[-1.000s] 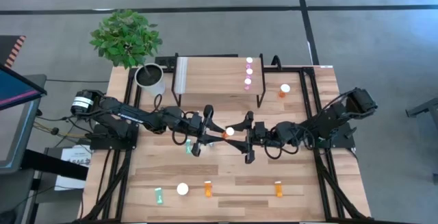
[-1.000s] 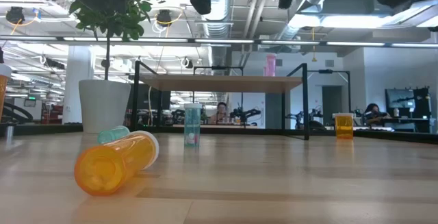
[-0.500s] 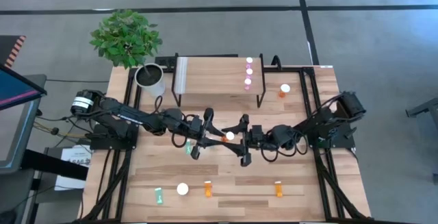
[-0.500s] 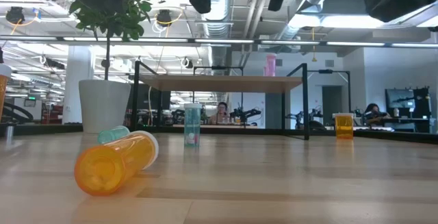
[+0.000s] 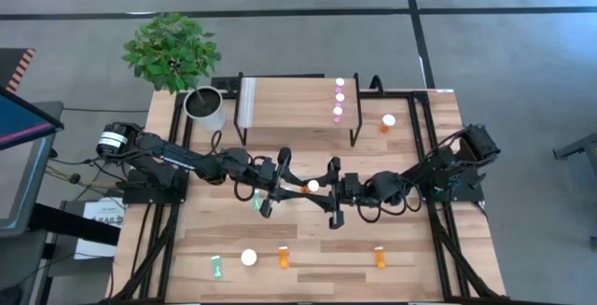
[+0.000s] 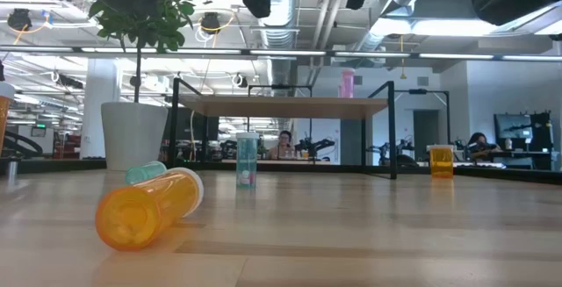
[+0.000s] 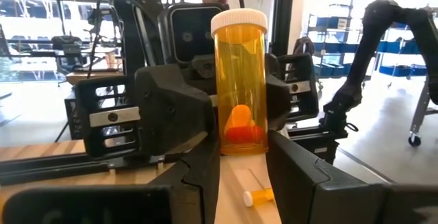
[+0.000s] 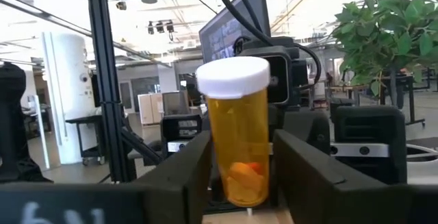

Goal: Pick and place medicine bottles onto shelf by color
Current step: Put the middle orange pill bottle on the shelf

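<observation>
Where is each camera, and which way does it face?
High: above table, facing down; both arms show.
Low: tabletop height, facing light-wood shelf; arms overhead.
Left wrist: faces right gripper; left gripper holds translucent orange white-capped pill bottle.
Right wrist: faces left gripper; right gripper around bottle.
Shared: both wrist views, that bottle.

Orange translucent bottle (image 7: pixel 240 87), white cap, orange pills inside, between black left hand (image 7: pixel 241 162) and black right hand (image 8: pixel 241 157). Desk (image 5: pixel 308 240) light wood with darker plank stripes, black frame. Shelf (image 5: pixel 289 109) light wood, white strip on one edge, black legs; three pink bottles (image 5: pixel 339 96) with white caps on it. Teal bottle (image 6: pixel 247 159) upright. Orange bottle (image 6: pixel 147 208) lying, white cap. Plant (image 5: pixel 171 51) green, pot (image 5: pixel 205 107) white. Floor grey with black lines.
</observation>
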`<state>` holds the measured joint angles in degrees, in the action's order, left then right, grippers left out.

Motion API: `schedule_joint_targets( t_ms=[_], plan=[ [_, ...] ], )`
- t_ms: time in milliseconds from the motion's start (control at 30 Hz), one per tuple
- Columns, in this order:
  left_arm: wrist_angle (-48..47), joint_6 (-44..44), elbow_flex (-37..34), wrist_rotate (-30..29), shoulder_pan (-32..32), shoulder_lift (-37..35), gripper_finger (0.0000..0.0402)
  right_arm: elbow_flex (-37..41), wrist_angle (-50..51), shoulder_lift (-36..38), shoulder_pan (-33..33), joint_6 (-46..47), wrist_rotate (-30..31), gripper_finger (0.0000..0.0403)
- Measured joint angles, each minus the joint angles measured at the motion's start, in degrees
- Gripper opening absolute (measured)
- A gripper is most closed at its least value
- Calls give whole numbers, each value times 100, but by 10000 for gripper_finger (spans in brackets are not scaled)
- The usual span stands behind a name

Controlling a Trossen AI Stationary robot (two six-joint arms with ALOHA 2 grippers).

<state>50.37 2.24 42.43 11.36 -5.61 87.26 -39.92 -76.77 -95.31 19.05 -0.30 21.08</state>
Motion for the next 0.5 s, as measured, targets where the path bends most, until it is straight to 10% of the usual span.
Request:
schedule_joint_targets(
  t_ms=[500],
  plan=[
    [-557,355,1,-100,23,-9,141,7,223,0,-44,1,56,121]
  ],
)
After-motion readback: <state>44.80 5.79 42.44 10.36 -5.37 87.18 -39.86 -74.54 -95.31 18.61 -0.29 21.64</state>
